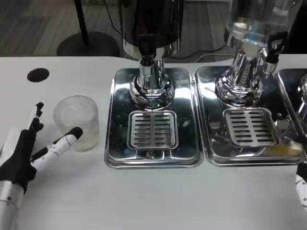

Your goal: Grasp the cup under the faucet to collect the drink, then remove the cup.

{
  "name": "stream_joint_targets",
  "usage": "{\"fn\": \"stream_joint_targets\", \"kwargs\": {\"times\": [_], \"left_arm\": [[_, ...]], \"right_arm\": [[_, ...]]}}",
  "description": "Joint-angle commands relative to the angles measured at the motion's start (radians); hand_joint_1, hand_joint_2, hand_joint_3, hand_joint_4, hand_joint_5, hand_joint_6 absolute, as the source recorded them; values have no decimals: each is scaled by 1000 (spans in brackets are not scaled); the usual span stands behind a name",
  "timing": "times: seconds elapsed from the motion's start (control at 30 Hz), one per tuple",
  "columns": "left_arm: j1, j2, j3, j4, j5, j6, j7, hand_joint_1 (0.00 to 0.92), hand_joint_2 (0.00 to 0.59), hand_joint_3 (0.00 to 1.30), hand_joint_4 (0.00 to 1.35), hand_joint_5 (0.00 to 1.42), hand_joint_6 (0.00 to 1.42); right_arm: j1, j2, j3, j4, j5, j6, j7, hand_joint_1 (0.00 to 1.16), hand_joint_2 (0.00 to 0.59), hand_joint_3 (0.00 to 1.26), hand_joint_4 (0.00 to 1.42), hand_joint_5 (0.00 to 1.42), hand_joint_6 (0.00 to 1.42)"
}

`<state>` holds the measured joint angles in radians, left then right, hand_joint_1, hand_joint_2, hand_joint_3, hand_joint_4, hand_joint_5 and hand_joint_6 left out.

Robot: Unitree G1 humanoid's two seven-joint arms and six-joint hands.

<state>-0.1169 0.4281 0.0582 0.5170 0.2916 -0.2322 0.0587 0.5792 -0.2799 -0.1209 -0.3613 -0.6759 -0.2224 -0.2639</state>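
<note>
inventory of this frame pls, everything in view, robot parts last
cup: 1, clear ribbed, on the table left of the trays, upright
drip trays: 2 full, chrome, side by side; edge of a third at far right
dispensers: 2, dark one over the left tray, clear one over the middle tray
hole: 1, black, table's far left
table: 1, white
left hand: 1, fingers apart, one touching the cup
right hand: 1, mostly cut off at right edge

Legible markings: none.
I can read no text, label, brand, number or sign on the cup [76,122], the dispensers' steel trays [120,143] or the table [144,196] before me.
</note>
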Motion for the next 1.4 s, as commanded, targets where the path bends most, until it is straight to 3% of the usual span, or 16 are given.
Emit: {"fn": "stream_joint_targets", "kwargs": {"times": [0.03, 0.1, 0.47, 1.1, 1.4], "left_arm": [[-25, 12, -15, 6, 16, 18, 9, 326, 86, 0, 0, 100, 134], [-29, 13, -17, 8, 17, 21, 9, 367, 88, 0, 0, 100, 137], [-40, 20, -32, 19, 27, 24, 4, 396, 77, 0, 0, 100, 141], [-116, 17, -52, 111, 40, 30, 11, 401, 77, 0, 0, 100, 143], [-178, 8, -100, 185, 53, 19, 10, 404, 79, 0, 0, 100, 143]], "right_arm": [[-7, 0, -6, -5, 8, -8, -1, 698, 517, 321, 248, 144, 44], [-5, 0, -7, -7, 9, -10, -2, 697, 517, 321, 250, 144, 44], [-8, -2, -12, -8, 16, -16, -6, 696, 517, 321, 253, 151, 44], [-14, 0, -17, -2, 25, -32, -9, 695, 518, 329, 255, 158, 44], [-13, 1, -28, -14, 33, -41, -6, 702, 522, 329, 262, 158, 44]]}}
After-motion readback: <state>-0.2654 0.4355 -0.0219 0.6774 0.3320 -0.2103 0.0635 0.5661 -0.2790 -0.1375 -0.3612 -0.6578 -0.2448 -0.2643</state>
